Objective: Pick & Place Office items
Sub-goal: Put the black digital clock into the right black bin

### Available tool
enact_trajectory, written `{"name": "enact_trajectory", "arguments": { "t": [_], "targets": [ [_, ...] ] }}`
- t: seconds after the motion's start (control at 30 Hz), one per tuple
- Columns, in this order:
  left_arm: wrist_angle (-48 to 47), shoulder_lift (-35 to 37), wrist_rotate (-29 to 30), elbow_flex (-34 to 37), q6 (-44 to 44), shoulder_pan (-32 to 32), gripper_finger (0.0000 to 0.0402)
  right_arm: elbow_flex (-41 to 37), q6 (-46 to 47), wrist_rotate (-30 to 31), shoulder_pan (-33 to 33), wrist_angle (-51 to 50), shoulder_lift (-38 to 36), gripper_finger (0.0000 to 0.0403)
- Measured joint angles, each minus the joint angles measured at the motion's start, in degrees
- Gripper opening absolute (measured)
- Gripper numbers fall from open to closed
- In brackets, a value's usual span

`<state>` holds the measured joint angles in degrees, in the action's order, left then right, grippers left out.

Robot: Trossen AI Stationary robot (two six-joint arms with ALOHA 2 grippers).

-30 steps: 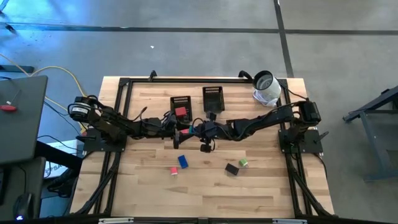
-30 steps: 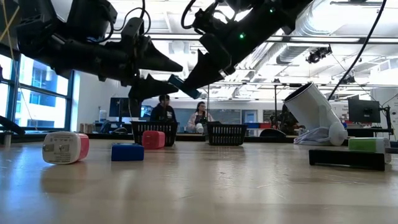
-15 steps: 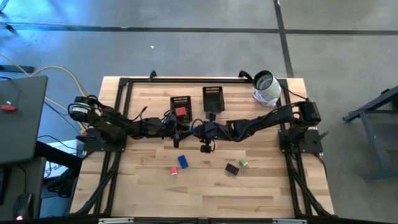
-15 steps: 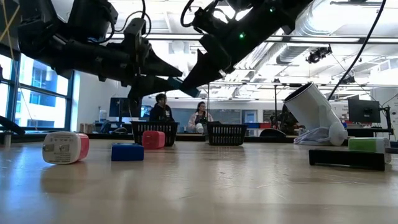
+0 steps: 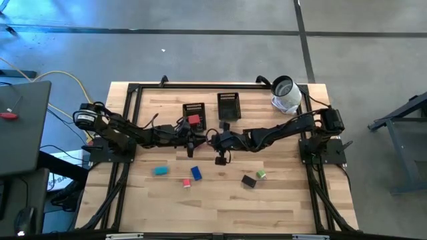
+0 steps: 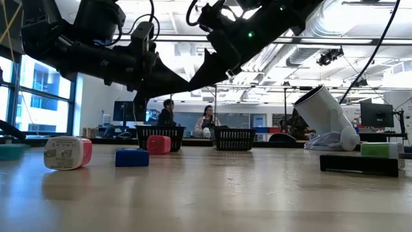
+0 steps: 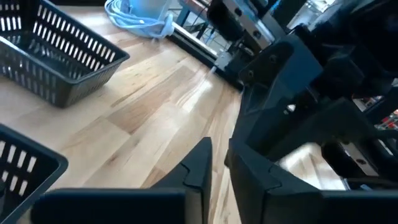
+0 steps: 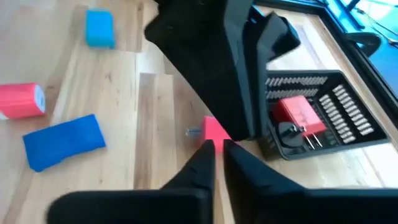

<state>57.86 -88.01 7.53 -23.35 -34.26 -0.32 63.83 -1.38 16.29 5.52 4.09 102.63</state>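
Observation:
My left gripper [image 5: 195,141] and my right gripper [image 5: 209,139] meet tip to tip high above the table's middle, both shut with nothing between their fingers [image 7: 219,152] [image 8: 219,148]. A teal piece [image 5: 160,171] lies flat on the wood toward the left. Near it lie a blue block [image 5: 196,173] and a pink-and-white piece [image 5: 186,183]. A black block [image 5: 249,181] and a green piece [image 5: 261,175] lie toward the right. In the right wrist view a small red piece [image 8: 214,130] shows just past the fingertips, on the table below.
Two black mesh trays stand at the far middle: the left one [image 5: 194,115] holds a red block [image 8: 298,118], the right one [image 5: 228,105] stands beside it. A white cylinder [image 5: 285,93] lies at the far right corner. People sit in the room beyond.
The teal piece, held in the air at my right gripper's fingertips a second ago, has fallen to the table and now lies toward the left edge. My left gripper's fingers, spread around it then, have shut on nothing. Neither arm has moved.

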Motion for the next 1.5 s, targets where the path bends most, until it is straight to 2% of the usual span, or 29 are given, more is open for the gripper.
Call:
{"name": "enact_trajectory", "arguments": {
  "t": [0.1, 0.47, 0.63, 0.83, 1.1, 1.2, 1.3, 1.5],
  "targets": [
    [-0.3, 0.0, -0.3, 0.0, 0.2, -0.2, 0.0038, 0.0, 0.1, 0.2, 0.0, -0.3, 0.0, 0.0005],
    [-2.7, 0.0, -0.5, 0.0, 2.7, -0.8, 0.0057, 0.0, 2.5, -0.4, 0.0, -0.7, 0.0, 0.0024],
    [-7.6, 0.0, -0.8, 0.0, 4.3, -1.2, 0.0058, 0.0, 5.6, -5.1, 0.0, -0.8, 0.0, 0.0024],
    [-11.2, 0.0, -4.2, 0.1, 7.3, -3.0, 0.0058, 0.0, 9.6, -12.9, 0.6, -0.8, 0.0, 0.0028],
    [-11.3, 0.0, -4.3, 0.1, 14.2, -7.3, 0.0058, 0.0, 13.5, -16.8, 3.6, -1.1, 0.0, 0.0074],
    [-11.3, 0.0, -4.3, 0.1, 15.4, -8.5, 0.0058, 0.0, 14.7, -16.8, 4.4, -4.8, -0.1, 0.0099],
    [-11.4, 0.0, -4.3, 0.1, 15.4, -9.5, 0.0058, 0.0, 17.3, -16.5, 4.9, -13.4, -0.1, 0.0119],
    [-11.6, 0.0, -3.4, 0.1, 15.4, -10.5, 0.0058, 0.0, 20.2, -17.0, 6.6, -26.2, -0.1, 0.0139]
  ]
}}
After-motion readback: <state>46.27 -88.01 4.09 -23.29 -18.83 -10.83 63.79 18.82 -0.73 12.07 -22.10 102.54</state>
